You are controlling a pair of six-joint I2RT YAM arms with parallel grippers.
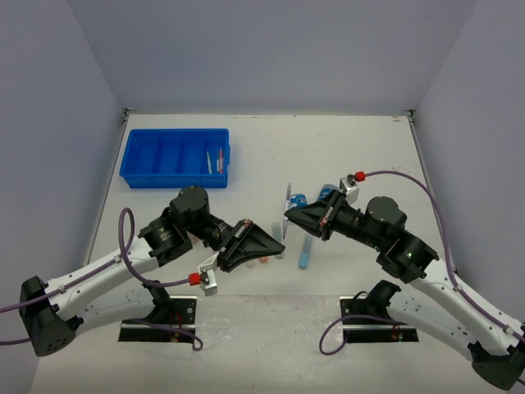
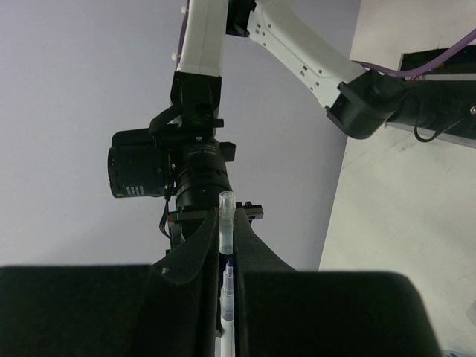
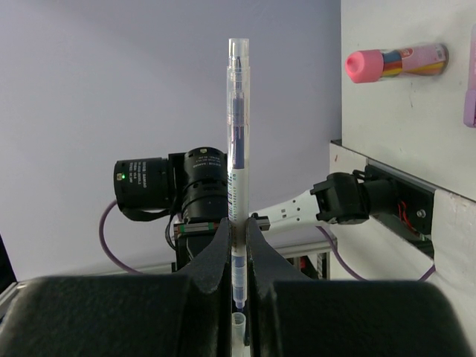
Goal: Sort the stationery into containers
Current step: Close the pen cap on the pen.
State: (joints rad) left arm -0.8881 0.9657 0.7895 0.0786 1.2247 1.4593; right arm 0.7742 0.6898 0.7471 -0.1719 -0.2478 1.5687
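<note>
My right gripper (image 1: 288, 217) (image 3: 238, 227) is shut on a thin pen (image 1: 288, 199) (image 3: 237, 134), held above the table's middle with its purple tip bared. My left gripper (image 1: 280, 244) (image 2: 226, 217) faces it and is shut on the pen's clear cap (image 2: 226, 219), which sits just off the tip. The bright blue tray (image 1: 164, 175) stands at the back left with three pens (image 1: 214, 162) in its right-hand compartment. A blue marker (image 1: 303, 254) lies on the table under the grippers. Two small blue tubs (image 1: 300, 199) lie behind them. A pink-capped bottle (image 3: 394, 62) lies on the table.
Orange (image 1: 264, 260) and green (image 1: 279, 253) sticks lie beside the left gripper. A purple stick (image 3: 470, 104) shows at the right wrist view's edge. Grey walls close the table on three sides. Both arm bases (image 1: 160, 316) sit at the near edge.
</note>
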